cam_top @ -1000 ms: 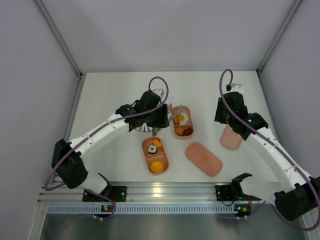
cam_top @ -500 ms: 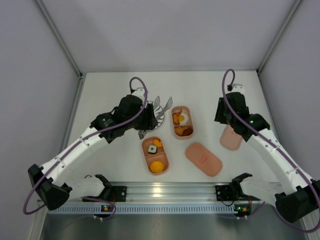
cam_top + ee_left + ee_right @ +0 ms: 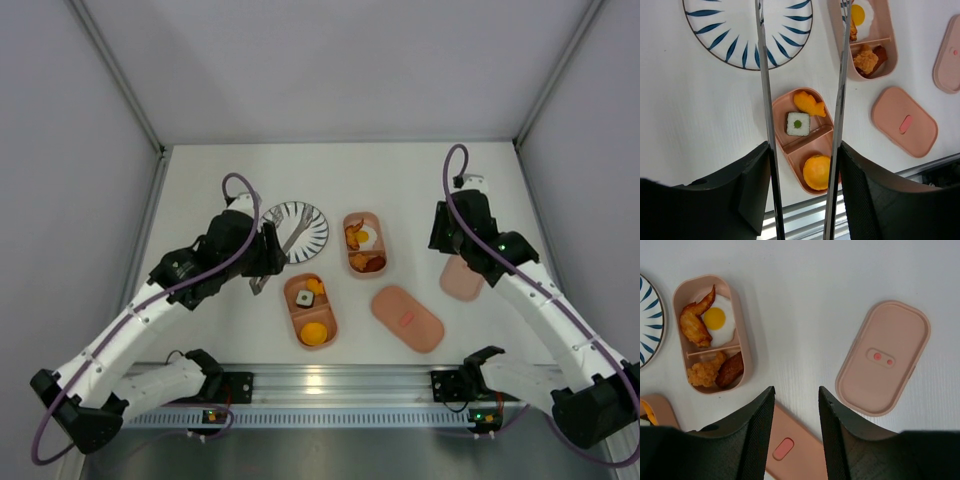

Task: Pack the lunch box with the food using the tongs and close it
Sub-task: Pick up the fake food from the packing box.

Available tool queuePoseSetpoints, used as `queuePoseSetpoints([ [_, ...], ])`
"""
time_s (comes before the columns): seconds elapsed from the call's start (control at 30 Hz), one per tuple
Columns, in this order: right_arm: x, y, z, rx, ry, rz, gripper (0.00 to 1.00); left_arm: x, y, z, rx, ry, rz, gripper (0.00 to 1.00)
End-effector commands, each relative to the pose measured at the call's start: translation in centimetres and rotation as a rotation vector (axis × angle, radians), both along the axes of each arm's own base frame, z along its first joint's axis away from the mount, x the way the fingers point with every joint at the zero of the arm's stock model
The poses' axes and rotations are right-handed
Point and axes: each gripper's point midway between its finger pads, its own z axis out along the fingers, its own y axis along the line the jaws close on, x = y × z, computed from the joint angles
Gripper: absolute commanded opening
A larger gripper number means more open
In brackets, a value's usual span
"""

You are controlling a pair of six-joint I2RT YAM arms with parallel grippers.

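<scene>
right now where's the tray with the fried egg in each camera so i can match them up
Top external: the egg tray sits near the centre, just right of the striped plate.
Left wrist: top right corner, cut off by the top edge.
Right wrist: left side, fully in view.
Shared landmark: the lid with one red mark, lying beyond the tray's fried-chicken end, not touching it.

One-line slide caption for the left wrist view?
Left gripper holds tongs above a filled lunch-box tray, striped plate beyond.
</scene>
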Motion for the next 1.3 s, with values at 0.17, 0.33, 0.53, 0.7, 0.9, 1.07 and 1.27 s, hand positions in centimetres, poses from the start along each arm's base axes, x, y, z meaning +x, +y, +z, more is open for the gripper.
queuePoseSetpoints([
  [0.17, -0.8, -0.7, -0.1, 0.000, 0.000, -0.012, 0.40, 0.2, 2.6, -0.2, -0.014, -0.002, 0.094, 0.60],
  [0.33, -0.7, -0.5, -0.5, 0.002, 0.007, 0.001, 0.40, -0.1, 2.5, -0.5, -0.024, 0.015, 0.078, 0.59],
  [0.53, -0.7, 0.3, -0.6, 0.025, 0.013, 0.031, 0.40, -0.5, 2.9, -0.9, -0.017, 0.026, 0.082, 0.59],
  [0.7, -0.5, 1.5, -0.3, 0.067, 0.012, 0.074, 0.41, -0.6, 2.3, -0.7, -0.034, 0.027, 0.046, 0.59],
  [0.9, -0.6, 0.7, -1.0, 0.034, 0.020, 0.049, 0.41, -2.1, -1.6, 0.3, -0.112, 0.054, -0.198, 0.54],
  [1.07, -0.7, 0.7, -1.0, 0.038, 0.015, 0.048, 0.41, -3.2, -3.1, 1.3, -0.062, 0.040, -0.273, 0.54],
  [1.27, -0.7, 0.6, -1.3, 0.035, 0.018, 0.041, 0.41, -4.7, -5.6, 0.3, 0.017, 0.058, -0.370, 0.54],
])
